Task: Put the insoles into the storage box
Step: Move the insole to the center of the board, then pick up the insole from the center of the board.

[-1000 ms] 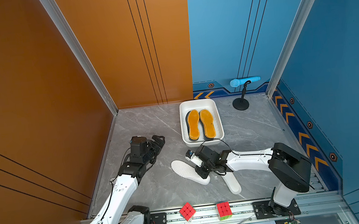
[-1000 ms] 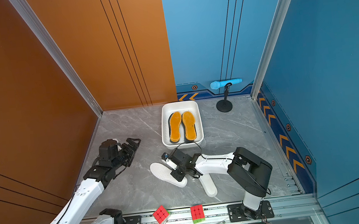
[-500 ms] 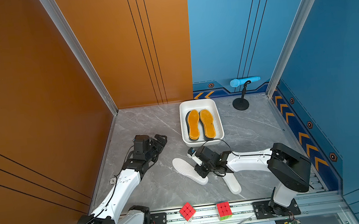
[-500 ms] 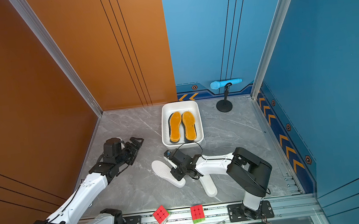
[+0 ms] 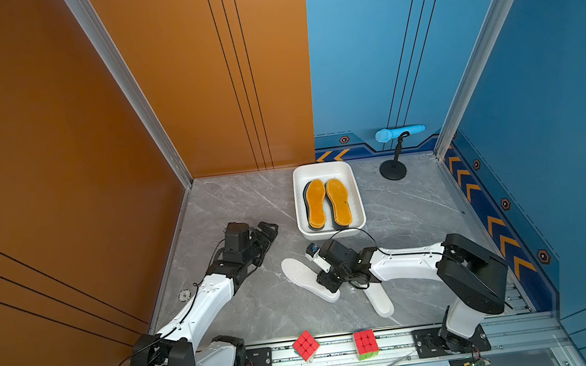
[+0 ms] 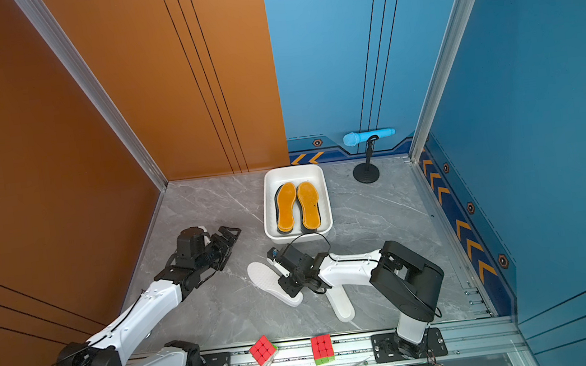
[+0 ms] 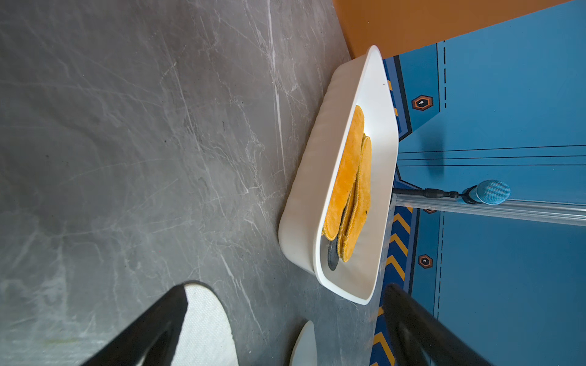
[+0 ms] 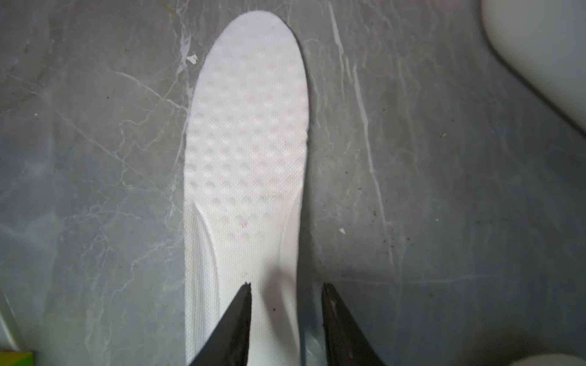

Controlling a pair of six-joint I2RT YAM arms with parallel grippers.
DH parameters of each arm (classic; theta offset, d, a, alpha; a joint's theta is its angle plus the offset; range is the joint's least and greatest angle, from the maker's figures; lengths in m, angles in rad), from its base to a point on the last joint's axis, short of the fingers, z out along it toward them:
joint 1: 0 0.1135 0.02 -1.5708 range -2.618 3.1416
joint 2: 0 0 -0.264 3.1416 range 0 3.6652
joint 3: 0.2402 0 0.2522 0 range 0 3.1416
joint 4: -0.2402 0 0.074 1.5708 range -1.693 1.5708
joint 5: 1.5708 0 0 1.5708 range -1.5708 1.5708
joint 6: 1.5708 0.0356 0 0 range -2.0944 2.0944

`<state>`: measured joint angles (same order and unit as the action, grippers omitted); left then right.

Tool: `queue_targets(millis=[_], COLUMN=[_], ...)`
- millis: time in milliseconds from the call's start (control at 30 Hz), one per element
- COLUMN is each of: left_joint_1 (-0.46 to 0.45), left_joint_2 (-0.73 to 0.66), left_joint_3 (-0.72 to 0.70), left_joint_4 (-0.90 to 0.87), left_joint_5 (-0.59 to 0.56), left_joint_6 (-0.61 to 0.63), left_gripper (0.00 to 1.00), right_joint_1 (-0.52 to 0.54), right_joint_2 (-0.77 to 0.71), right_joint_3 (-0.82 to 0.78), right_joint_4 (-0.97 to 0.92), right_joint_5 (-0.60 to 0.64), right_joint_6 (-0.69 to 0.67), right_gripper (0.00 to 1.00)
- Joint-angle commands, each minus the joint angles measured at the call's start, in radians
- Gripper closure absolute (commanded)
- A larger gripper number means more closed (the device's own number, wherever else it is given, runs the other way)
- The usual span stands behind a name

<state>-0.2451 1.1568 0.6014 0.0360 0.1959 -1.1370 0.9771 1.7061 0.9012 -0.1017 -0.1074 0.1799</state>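
Looking down through the right wrist camera, I have the right gripper point(image 8: 287, 291) low over a textured white insole point(image 8: 247, 142) that lies flat on the grey worktop point(image 5: 234, 205), and this is the piece the next move depends on. The jaws stand a narrow way apart and hold nothing. One tip is above the middle of the pad and the other is at its edge, so the gap is narrower than the insole. The pad runs straight away from the jaws, heel end under them and toe end farthest out. In a top view its long axis slants from far left to near right, while the storage box point(image 5: 321, 165) sits just beyond it on the far side, with its own length running near to far. I judge the insole will need a pinch at one edge, a lift, and a turn to line up with the box. The box already holds two orange insoles point(image 5: 316, 203) side by side on darker ones. A second white insole point(image 5: 380, 300) lies near right, partly under the right arm. The left gripper point(image 5: 268, 228) hovers to the left of the box with its jaws wide and empty, farther from the white pad than the right, so the right arm is the one to take it.
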Motion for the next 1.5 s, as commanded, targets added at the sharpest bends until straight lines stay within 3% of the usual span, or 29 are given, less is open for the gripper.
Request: queue_targets(millis=[0,500,733,833,1033,1267,1467], left_joint_1=[-0.018,-0.103,-0.102,-0.055,0.019,0.129,0.175], left_joint_2=[0.017,0.159,0.184,0.128,-0.085,-0.328,-0.383], left_joint_3=[-0.033,-0.086,-0.081,-0.100,-0.119,-0.127,-0.149], left_joint_4=[0.042,0.223,0.245,0.232,0.035,-0.139,-0.157], left_joint_5=[0.009,-0.016,0.006,0.033,-0.009,-0.008,0.014], left_joint_6=[-0.019,-0.084,-0.080,-0.066,-0.025,0.002,-0.004], left_gripper=[0.02,0.02,0.02,0.02,0.02,0.02,0.02], right_joint_1=[0.012,0.031,0.051,0.065,0.072,0.050,0.001], right_joint_2=[0.008,0.018,0.040,0.038,-0.010,-0.163,-0.290], right_joint_3=[-0.018,-0.005,-0.031,-0.033,-0.058,-0.082,-0.072], right_joint_4=[-0.053,-0.147,-0.125,-0.109,-0.051,-0.008,-0.010], right_joint_5=[-0.025,-0.017,-0.004,0.015,0.036,0.056,0.016], right_joint_6=[-0.024,-0.052,-0.050,-0.047,-0.058,-0.067,-0.058], right_gripper=[0.61,0.72,0.92,1.00,1.00,1.00,1.00])
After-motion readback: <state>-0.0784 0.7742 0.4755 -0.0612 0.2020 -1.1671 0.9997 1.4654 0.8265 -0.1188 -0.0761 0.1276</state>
